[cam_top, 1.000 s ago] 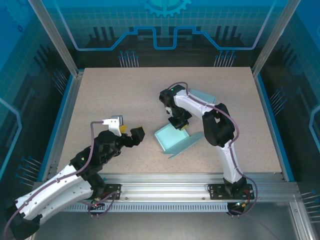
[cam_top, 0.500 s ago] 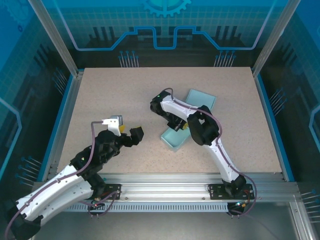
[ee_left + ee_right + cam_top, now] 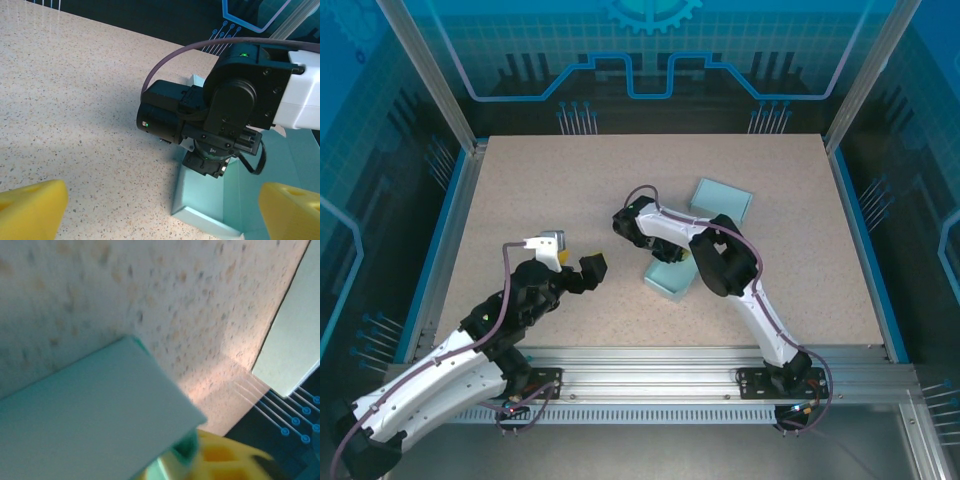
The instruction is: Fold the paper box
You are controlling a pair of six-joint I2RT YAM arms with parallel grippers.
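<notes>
The teal paper box (image 3: pixel 667 281) lies near the table's middle, its walls raised. In the left wrist view the box (image 3: pixel 210 197) sits just beyond my left gripper (image 3: pixel 162 207). That gripper is open, its yellow fingertips (image 3: pixel 30 205) wide apart and holding nothing. In the top view my left gripper (image 3: pixel 583 271) stands a short way left of the box. My right gripper (image 3: pixel 672 256) points down into the box at its far end. A teal wall (image 3: pixel 85 415) lies close beside one yellow finger (image 3: pixel 225 457). The jaws' spacing is hidden.
A second flat teal piece (image 3: pixel 723 201) lies behind the box toward the back right. The right arm's black wrist (image 3: pixel 220 115) and purple cable (image 3: pixel 200 47) hang over the box's far end. Bare speckled tabletop (image 3: pixel 550 190) spreads to the left and back.
The right arm's wrist has swung to the left over the box. The side flap that lay spread out to the right is now raised, so the box looks narrower. The left arm has stayed put.
</notes>
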